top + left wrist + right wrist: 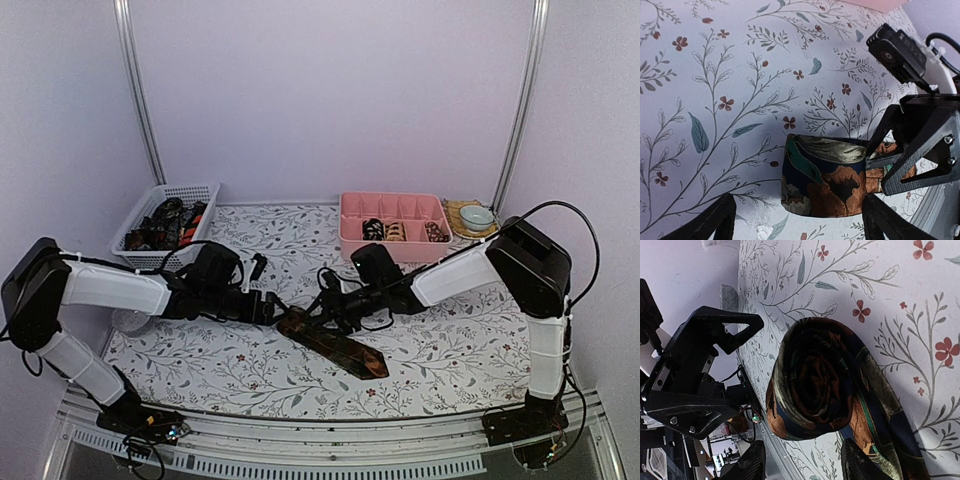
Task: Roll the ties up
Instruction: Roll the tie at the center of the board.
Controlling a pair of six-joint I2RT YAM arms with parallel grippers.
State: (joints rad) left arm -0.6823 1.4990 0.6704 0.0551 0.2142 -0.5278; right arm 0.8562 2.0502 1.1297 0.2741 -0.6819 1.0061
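A dark tie with a brown, green and gold pattern lies mid-table, one end rolled into a coil (pixel 296 322) and its flat pointed tail (pixel 352 353) running toward the near right. The left wrist view shows the coil's side (pixel 825 175), and the right wrist view shows its spiral end (pixel 825 377). My left gripper (pixel 270 308) is open at the coil's left end, its tips (pixel 800 225) apart on either side of the coil. My right gripper (pixel 325 310) is open at the coil's right end, its fingertips (pixel 802 465) just short of the coil.
A pink compartment tray (pixel 348 228) at the back right holds a few rolled ties (pixel 385 230). A white mesh basket (pixel 190 192) at the back left holds several loose ties (pixel 168 222). A cup on a saucer (pixel 476 215) stands right of the tray.
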